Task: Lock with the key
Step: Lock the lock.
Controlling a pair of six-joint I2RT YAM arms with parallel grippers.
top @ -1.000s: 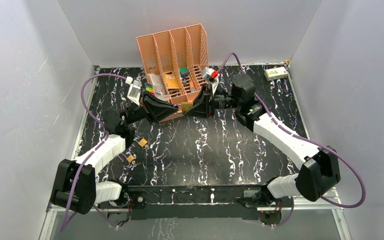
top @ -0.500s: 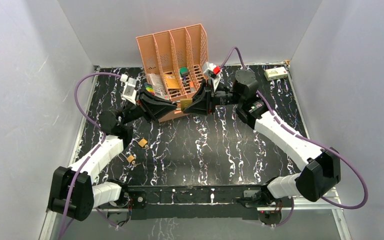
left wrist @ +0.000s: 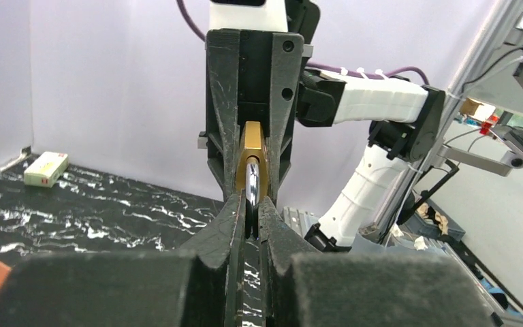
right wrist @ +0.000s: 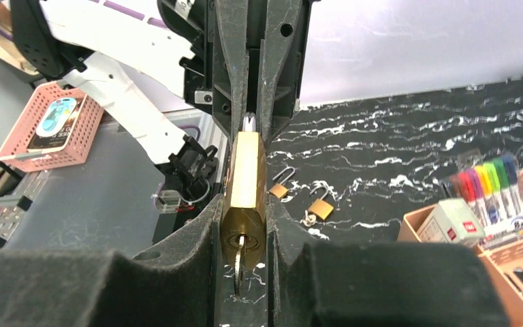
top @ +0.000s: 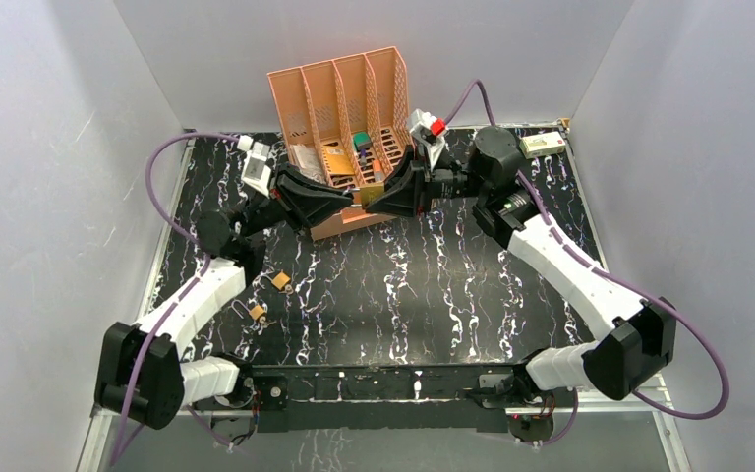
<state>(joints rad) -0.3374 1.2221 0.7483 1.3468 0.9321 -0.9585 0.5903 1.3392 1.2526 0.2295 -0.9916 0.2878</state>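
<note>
- The right gripper (right wrist: 244,221) is clamped on the brass body of a padlock (right wrist: 244,178), its fingers pressed against the two flat sides.
- The left gripper (left wrist: 250,204) faces it tip to tip and is pinched on the silvery shackle (left wrist: 252,182). The lock hangs in the air between the two arms.
- The key (right wrist: 239,267) sits in the keyhole on the padlock's end face, low in the right wrist view. Neither gripper touches it.
- Over the last second the joined pair has drifted toward the top of the overhead frame, nearer the organizer, with the same hold. This looks like repositioning rather than locking, so the key most likely has yet to be turned. Whether the shackle is pushed fully home cannot be told.
- Two spare padlocks (top: 281,281) (top: 257,313) lie at left centre of the black, white-veined table (top: 433,285).
- An orange slotted organizer (top: 339,93) stands at top centre, with marker pens (right wrist: 490,178) beside it and a small box (top: 543,145) at upper right.
- Plain pale walls close in three sides.
</note>
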